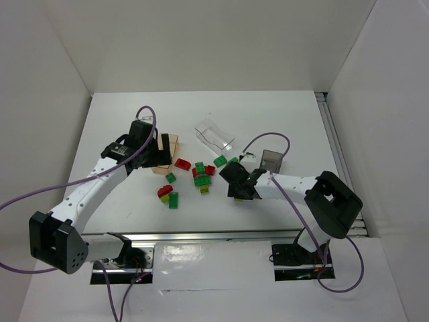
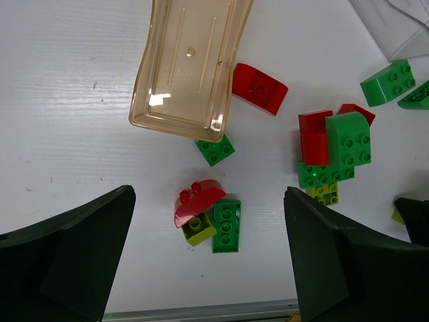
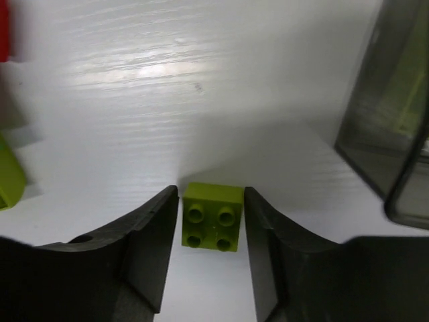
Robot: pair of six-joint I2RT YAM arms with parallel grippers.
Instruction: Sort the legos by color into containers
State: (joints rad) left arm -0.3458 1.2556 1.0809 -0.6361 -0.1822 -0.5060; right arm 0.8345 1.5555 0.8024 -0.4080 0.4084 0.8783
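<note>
**Ops:** Yellow-green two-by-two brick (image 3: 213,227): that is what my right gripper (image 3: 210,193) is closing on, with a pad to either side of it. It is a little to the right of the clear tub (image 1: 214,135), on the side nearer the arm bases.

**Desk:** And your other arm?

**Ops:** My left gripper (image 2: 208,221) is spread wide and carries nothing. It hangs to the left of the clear tub.

**Desk:** How much is sorted?

**Ops:** Very little, I judge. The tan tub (image 2: 188,64), left of the clear tub, is bare inside, and the clear tub looks bare too. The dark grey tub (image 3: 385,127), right of the clear tub, is hard to read through its smoked wall. There may be something yellow-green in it, but I cannot be sure.

**Desk:** What is left?

**Ops:** Nearly all of it. The loose legos (image 2: 332,147) lie mixed on the table (image 1: 295,121), on the near side of the clear tub and outside every container. They are red, green and yellow-green. A red arched brick (image 2: 199,200) sits on a yellow-green one, beside a long green brick (image 2: 226,227). By my reckoning the reds and greens are not begun, and this brick has yet to reach a tub.
</note>
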